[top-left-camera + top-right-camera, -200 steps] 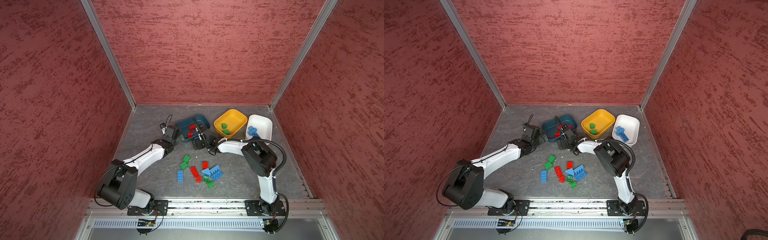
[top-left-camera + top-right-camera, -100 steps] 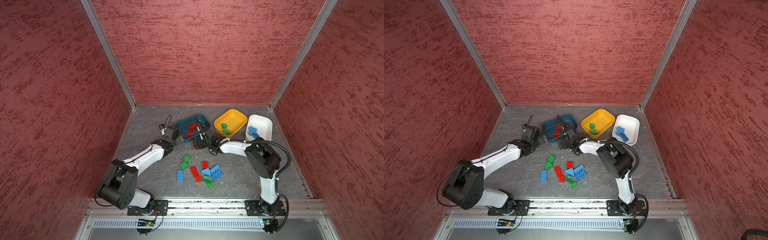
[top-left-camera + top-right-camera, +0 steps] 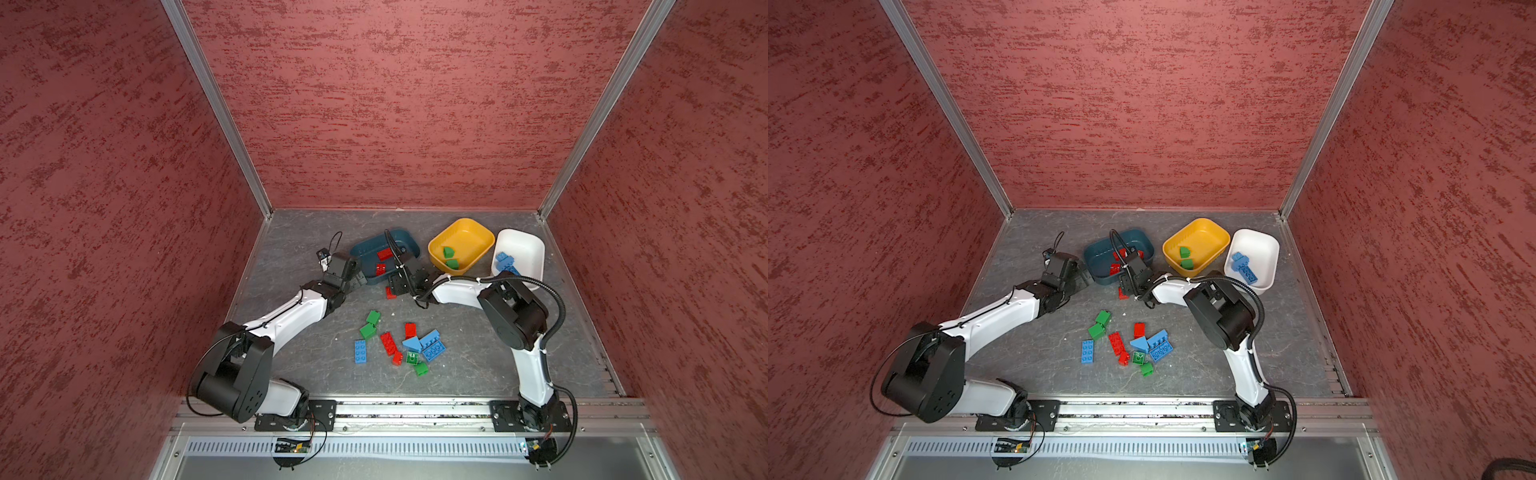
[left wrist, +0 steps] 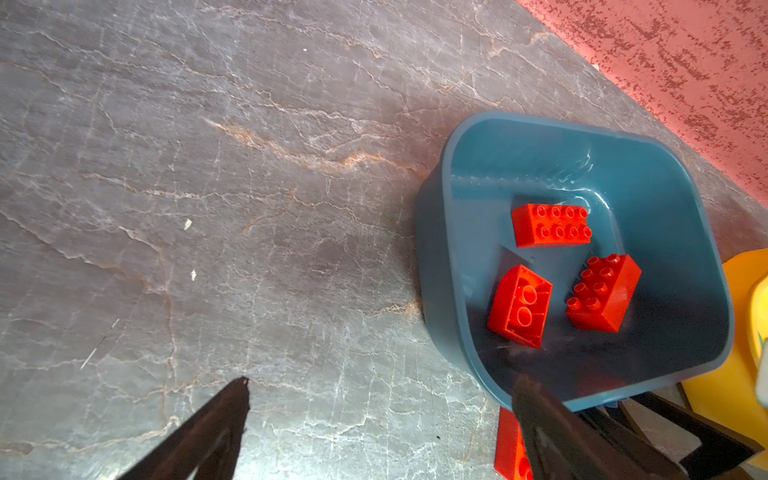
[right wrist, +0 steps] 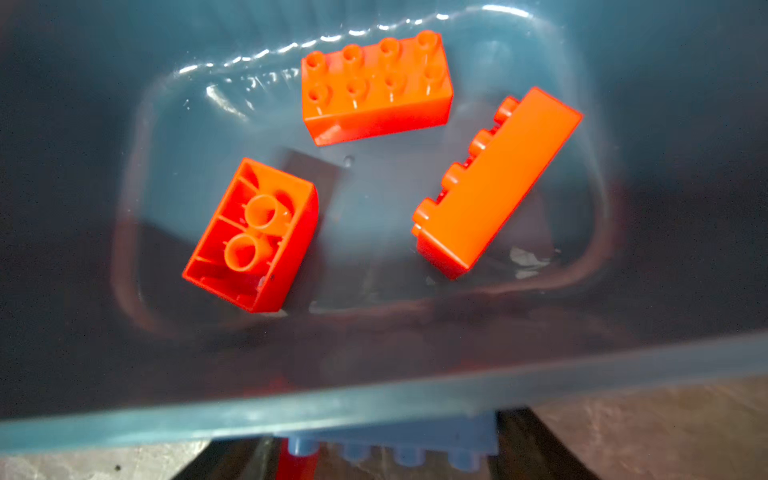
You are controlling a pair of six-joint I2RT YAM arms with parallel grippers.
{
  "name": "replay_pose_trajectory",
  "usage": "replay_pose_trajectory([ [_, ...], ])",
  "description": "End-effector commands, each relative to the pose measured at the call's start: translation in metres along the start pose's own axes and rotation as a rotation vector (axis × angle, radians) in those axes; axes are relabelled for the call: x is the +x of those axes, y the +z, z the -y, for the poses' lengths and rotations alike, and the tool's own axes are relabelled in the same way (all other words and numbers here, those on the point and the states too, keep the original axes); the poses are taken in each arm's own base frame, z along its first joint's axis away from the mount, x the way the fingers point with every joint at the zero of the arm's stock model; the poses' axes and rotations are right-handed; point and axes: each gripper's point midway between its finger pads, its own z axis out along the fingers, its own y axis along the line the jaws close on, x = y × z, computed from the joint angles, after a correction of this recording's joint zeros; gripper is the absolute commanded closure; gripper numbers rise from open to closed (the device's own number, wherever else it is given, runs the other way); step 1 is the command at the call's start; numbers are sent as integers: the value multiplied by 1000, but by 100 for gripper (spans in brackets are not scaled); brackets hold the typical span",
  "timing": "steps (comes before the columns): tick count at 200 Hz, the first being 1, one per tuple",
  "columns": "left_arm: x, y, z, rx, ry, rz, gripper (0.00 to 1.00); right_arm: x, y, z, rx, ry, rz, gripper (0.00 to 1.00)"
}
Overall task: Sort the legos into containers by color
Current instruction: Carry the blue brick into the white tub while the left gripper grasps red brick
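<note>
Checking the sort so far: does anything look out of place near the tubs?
Yes. One red brick lies on the table just outside the teal tub, by its near wall, away from the loose pile, while three red bricks sit inside. One upturned brick there shows its hollow underside.

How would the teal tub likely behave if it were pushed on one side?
Probably slides rather than tips: the teal tub is shallow and wide, sitting flat on the smooth table. Likely light, since it looks like thin plastic and holds only three red bricks. Its glossy rounded wall may be slippery to pinch.
</note>
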Motion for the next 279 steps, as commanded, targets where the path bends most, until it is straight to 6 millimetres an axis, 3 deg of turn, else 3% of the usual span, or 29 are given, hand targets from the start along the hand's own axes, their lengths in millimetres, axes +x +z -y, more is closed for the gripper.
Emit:
replay_pose_trajectory([
  [1, -5, -2, 0, -3, 3, 20, 1, -13, -8, 6, 26, -8, 56, 32],
  [47, 4, -2, 14, 11, 52, -3, 1, -16, -54, 20, 13, 3, 123, 38],
  [61, 6, -2, 21, 36, 78, -6, 1, -17, -71, 32, 26, 11, 141, 38],
  [92, 8, -6, 40, 74, 154, 16, 1, -29, -115, 81, 100, 81, 231, 39],
  [131, 22, -11, 69, 156, 240, -20, 1, -45, -162, 157, 185, 251, 346, 40],
  [168, 40, -16, 88, 179, 352, -54, 1, -44, -191, 226, 271, 432, 414, 40],
  [192, 54, -15, 98, 176, 431, -88, 1, -33, -201, 270, 343, 547, 398, 40],
  [225, 73, -9, 104, 141, 509, -141, 1, -2, -202, 326, 467, 673, 280, 40],
  [262, 94, 3, 110, 115, 566, -240, 0, 21, -191, 359, 582, 694, 153, 33],
  [279, 102, 10, 111, 83, 599, -268, 2, 16, -188, 360, 580, 690, 130, 19],
])
